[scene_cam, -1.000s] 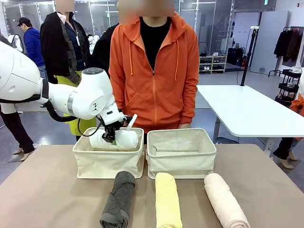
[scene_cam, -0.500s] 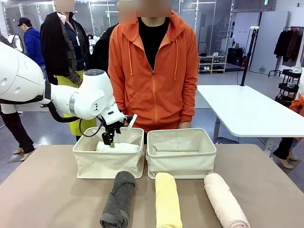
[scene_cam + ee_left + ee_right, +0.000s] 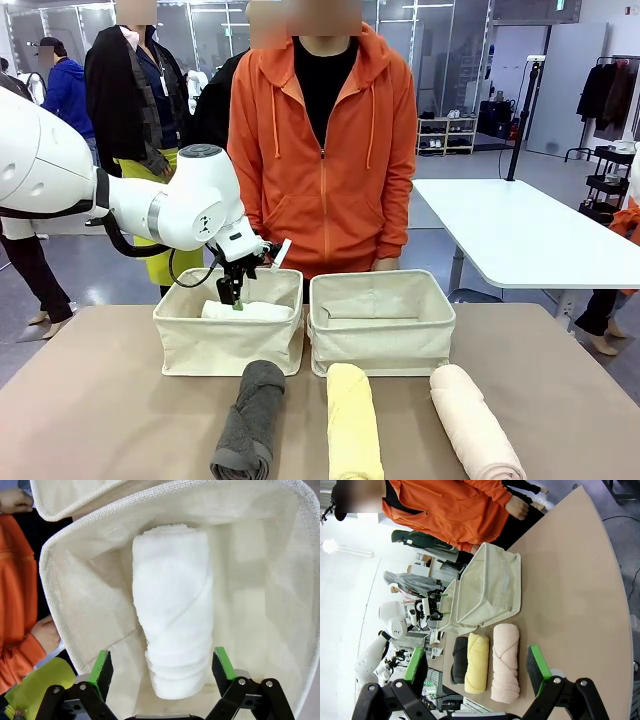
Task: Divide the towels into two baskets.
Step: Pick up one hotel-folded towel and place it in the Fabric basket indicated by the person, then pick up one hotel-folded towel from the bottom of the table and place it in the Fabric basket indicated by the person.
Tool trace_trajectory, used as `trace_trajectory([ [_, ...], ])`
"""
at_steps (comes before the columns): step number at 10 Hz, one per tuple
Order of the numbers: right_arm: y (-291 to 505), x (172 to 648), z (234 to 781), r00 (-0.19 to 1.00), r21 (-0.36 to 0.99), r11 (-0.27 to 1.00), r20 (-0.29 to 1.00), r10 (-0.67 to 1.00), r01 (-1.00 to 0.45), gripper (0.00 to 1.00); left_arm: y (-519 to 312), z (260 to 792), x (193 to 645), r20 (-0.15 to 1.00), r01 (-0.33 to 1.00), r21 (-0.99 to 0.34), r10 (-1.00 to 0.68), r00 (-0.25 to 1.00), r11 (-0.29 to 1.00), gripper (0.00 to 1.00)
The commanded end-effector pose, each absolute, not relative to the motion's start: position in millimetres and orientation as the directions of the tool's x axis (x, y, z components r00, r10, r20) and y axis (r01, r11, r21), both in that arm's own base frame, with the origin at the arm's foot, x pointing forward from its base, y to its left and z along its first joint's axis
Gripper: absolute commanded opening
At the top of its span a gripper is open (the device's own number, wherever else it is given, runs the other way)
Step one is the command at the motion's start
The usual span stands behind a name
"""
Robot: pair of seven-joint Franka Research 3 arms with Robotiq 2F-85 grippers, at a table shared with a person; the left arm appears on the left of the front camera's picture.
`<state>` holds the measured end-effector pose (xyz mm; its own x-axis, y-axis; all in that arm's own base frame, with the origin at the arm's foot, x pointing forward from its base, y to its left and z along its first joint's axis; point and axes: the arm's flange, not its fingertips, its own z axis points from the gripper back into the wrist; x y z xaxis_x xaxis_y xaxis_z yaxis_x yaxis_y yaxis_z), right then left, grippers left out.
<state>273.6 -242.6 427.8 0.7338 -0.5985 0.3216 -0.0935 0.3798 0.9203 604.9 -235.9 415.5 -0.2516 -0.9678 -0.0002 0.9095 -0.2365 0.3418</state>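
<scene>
The white towel [image 3: 252, 311] lies rolled inside the left basket [image 3: 228, 348]. My left gripper [image 3: 238, 292] hangs open just above it. In the left wrist view its green pads [image 3: 102, 664] stand wide on either side of the white towel [image 3: 172, 610], clear of the cloth. The right basket [image 3: 380, 340] holds no towel. In front of the baskets lie the dark grey towel [image 3: 248, 420], the pale yellow towel [image 3: 353, 428] and the pale pink towel [image 3: 472, 425]. My right gripper [image 3: 476, 665] is open and holds nothing, high off the table's right side, looking across at the baskets and towels.
A person in an orange hoodie [image 3: 325, 150] stands right behind the baskets, one hand [image 3: 388, 265] by the right basket's far rim. A white table [image 3: 520, 235] stands beyond on the right. Bare tabletop [image 3: 90, 410] lies at the front left.
My left gripper opened and let go of the white towel, which dropped from the rim down into the left basket. The gripper stays just above it.
</scene>
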Motion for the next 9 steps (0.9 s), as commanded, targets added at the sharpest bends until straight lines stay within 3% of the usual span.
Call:
trace_trajectory([
  [1,-242.6,271.1,431.2,0.729,0.924,0.369,0.323,-0.604,-0.104,1.00,-231.7,415.7,606.3,-0.004,0.910,0.343,-0.969,-0.248,-0.234,1.00],
  [9,-242.6,271.1,431.2,0.729,0.924,0.369,0.323,-0.604,-0.104,1.00,-235.0,415.5,605.2,0.001,0.910,0.342,-0.968,-0.250,-0.235,1.00],
])
